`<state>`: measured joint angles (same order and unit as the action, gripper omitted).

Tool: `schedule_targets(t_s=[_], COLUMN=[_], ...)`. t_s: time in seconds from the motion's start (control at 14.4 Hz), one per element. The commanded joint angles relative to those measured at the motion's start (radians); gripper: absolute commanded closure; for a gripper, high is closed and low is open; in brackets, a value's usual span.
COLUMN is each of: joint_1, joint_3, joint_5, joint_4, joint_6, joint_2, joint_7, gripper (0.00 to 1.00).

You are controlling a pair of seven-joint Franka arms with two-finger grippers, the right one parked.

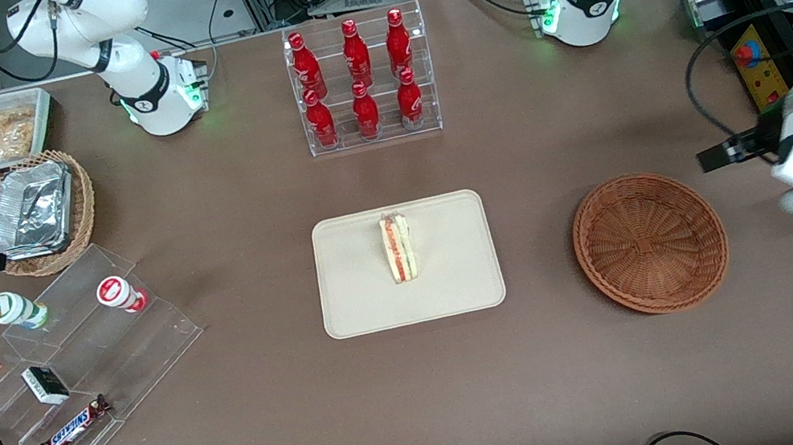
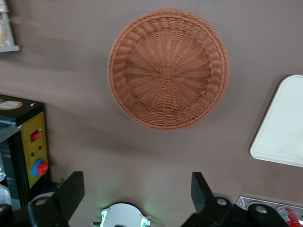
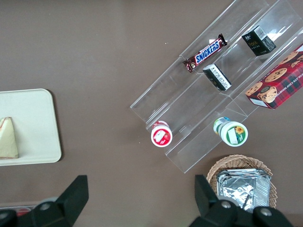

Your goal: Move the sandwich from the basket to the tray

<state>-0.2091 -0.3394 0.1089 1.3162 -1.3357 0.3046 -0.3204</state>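
The brown table carries the tray with the sandwich standing on it, soft and light, best pinched across its bread faces. My gripper, spread and holding nothing, hangs above the table beside the basket, which holds nothing.

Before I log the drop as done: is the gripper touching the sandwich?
Apart. The front view shows the sandwich standing alone on the tray, with the gripper far off toward the working arm's end, past the empty basket, fingers open.

Sandwich on tray, gripper above table
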Motion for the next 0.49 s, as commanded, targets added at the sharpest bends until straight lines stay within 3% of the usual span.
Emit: schedule_targets(t_s=[0.0, 0.14, 0.42], joint_1=[-0.009, -0.004, 0.115], joint_3=[-0.009, -0.004, 0.135], joint_5=[-0.011, -0.014, -0.066], joint_4=[0.110, 0.155, 0.250], joint_6=[-0.019, -0.034, -0.036], joint_2=[-0.100, -0.168, -0.300], joint_7=[-0.005, -0.009, 0.016], gripper=[0.00, 0.00, 0.00])
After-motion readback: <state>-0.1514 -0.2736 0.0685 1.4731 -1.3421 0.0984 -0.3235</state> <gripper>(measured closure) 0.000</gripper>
